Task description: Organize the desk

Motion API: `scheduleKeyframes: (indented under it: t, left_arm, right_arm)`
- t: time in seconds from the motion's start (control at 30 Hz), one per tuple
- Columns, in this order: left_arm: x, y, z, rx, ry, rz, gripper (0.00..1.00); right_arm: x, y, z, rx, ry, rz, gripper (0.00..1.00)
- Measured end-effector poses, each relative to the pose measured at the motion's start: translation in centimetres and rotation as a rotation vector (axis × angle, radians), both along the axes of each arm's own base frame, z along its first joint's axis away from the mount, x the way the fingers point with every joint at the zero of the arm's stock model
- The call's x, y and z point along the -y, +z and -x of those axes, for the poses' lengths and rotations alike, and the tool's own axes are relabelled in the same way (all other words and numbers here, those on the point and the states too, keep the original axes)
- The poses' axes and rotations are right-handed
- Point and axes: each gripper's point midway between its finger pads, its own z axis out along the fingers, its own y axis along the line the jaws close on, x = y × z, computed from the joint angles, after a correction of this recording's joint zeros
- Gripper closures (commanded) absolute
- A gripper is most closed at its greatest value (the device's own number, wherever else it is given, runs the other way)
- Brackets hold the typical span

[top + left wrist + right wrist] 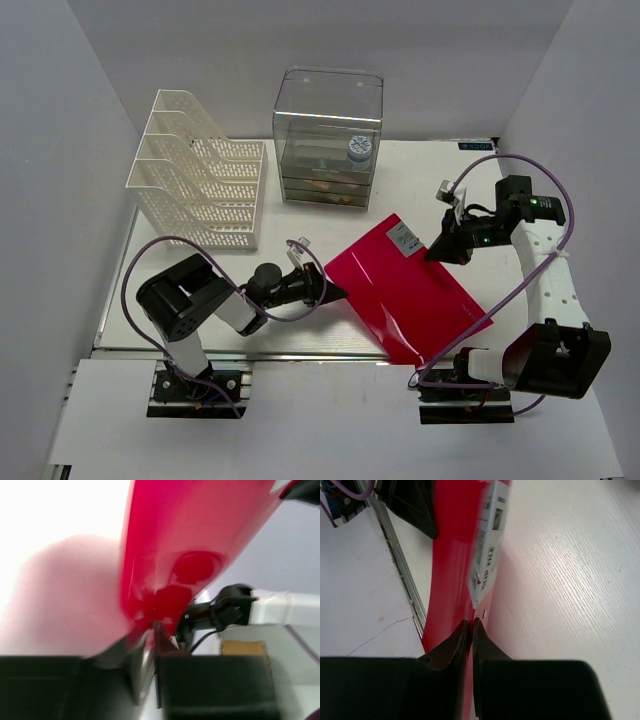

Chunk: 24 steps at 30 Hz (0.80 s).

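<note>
**Grippers at red folder from both sides — slip and buckle risk**

Left gripper (328, 287) is slightly open at the left corner of the red folder (405, 295); the left wrist view shows the jaws slightly apart at the thin red sheet. Right gripper (447, 247) is closed on the opposite edge, just beside the white label (404, 238), with its jaws almost meeting on the sheet edge in the right wrist view. The folder spans between the two arms and is tilted. Its near corner reaches out over the front rail of the desk (410, 180), and I cannot tell if any part touches the tabletop.

Risks, as judged from here:
- The right grip is a thin edge pinch on glossy plastic, so a quick pull by that arm could slide the sheet out.
- If the arms move out of step, the folder bows or creases between them — or tears free at one corner.
- The mesh file rack (200, 170) is well apart to the far left, so carrying the folder there means a long sweep. The floppy edge could snag a rack divider or clip the clear drawer box (328, 135).
- Dropping one end leaves it dangling off the front rail.
</note>
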Motion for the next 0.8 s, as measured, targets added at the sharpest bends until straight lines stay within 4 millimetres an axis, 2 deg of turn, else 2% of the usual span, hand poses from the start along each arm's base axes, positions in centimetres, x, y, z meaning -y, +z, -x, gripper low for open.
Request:
scheduleKeyframes:
  t: [0.07, 0.13, 0.2, 0.27, 0.3, 0.4, 0.43, 0.57, 0.6, 0.7, 0.73, 0.77, 0.8]
  left_arm:
    - [0.0, 0.3, 0.0, 0.016, -0.001, 0.006, 0.46]
    - [0.2, 0.9, 0.1, 0.039, -0.001, 0.02, 0.32]
    - [0.3, 1.6, 0.0, 0.072, 0.002, 0.036, 0.28]
    - [0.4, 2.2, -0.2, 0.096, 0.013, 0.05, 0.29]
    - [0.5, 2.4, -0.3, 0.104, 0.016, 0.054, 0.3]
    - [0.9, 3.2, -0.8, 0.127, 0.02, 0.071, 0.51]
    - [1.1, 3.6, -1.0, 0.135, 0.022, 0.078, 0.65]
    - [1.6, 4.9, -1.1, 0.17, 0.004, 0.112, 0.97]
    - [1.6, 5.0, -1.1, 0.174, -0.002, 0.116, 1.0]
    - [1.7, 5.2, -0.8, 0.185, -0.017, 0.119, 1.0]
    - [1.7, 5.4, -0.8, 0.186, -0.02, 0.121, 1.0]
    - [1.6, 5.5, -0.7, 0.188, -0.024, 0.123, 1.0]
    - [1.6, 5.7, -0.6, 0.191, -0.03, 0.125, 1.0]
  right_arm:
    - [-0.1, 0.3, -0.1, 0.004, 0.0, -0.011, 1.0]
    - [-0.6, 0.7, 0.1, -0.002, 0.007, -0.038, 1.0]
    - [-1.0, 1.0, 0.4, -0.012, 0.015, -0.06, 1.0]
    - [-1.3, 1.2, 0.6, -0.023, 0.019, -0.075, 1.0]
    - [-1.3, 1.3, 0.7, -0.028, 0.02, -0.08, 1.0]
    - [-1.4, 1.4, 0.9, -0.038, 0.017, -0.087, 1.0]
    - [-1.4, 1.4, 0.9, -0.038, 0.017, -0.089, 1.0]
    - [-1.3, 1.4, 0.8, -0.034, 0.013, -0.085, 1.0]
    - [-1.3, 1.4, 0.8, -0.033, 0.013, -0.084, 1.0]
    - [-1.3, 1.5, 0.7, -0.031, 0.012, -0.084, 1.0]
    - [-1.3, 1.5, 0.7, -0.03, 0.012, -0.083, 0.95]
    - [-1.3, 1.5, 0.7, -0.029, 0.011, -0.083, 0.77]
    - [-1.2, 1.5, 0.7, -0.03, 0.009, -0.083, 0.65]
